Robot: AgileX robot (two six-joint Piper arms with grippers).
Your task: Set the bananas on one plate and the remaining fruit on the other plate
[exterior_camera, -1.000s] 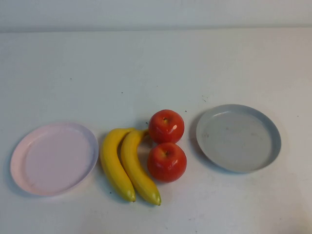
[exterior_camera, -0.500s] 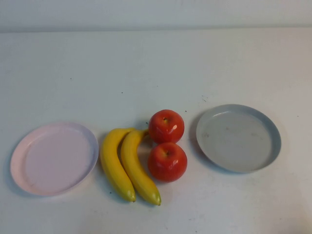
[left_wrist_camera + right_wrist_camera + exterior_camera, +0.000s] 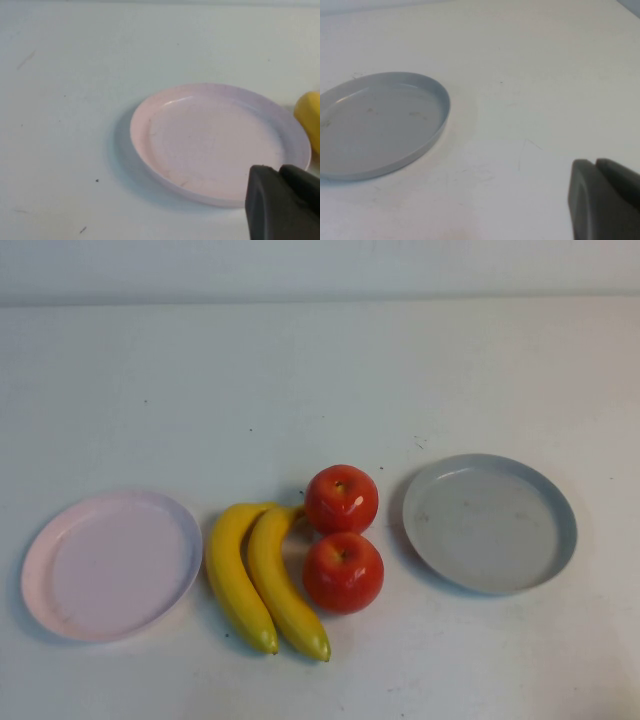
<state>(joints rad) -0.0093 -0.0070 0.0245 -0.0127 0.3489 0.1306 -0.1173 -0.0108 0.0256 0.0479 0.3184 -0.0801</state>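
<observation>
Two yellow bananas (image 3: 262, 578) lie side by side on the white table, between the plates. Two red apples (image 3: 342, 498) (image 3: 343, 572) sit just right of them, one behind the other. The pale pink plate (image 3: 45, 540) is at the left and holds nothing. The grey-blue plate (image 3: 560, 510) is at the right, also bare. My left gripper (image 3: 278, 171) is shut, hovering by the near rim of the pink plate (image 3: 140, 135), with a banana end (image 3: 309, 116) at the frame's edge. My right gripper (image 3: 594, 164) is shut over bare table beside the grey-blue plate (image 3: 442, 107). Neither gripper shows in the high view.
The white table (image 3: 320, 380) stretches back to a pale wall (image 3: 320, 265). Nothing else stands on it.
</observation>
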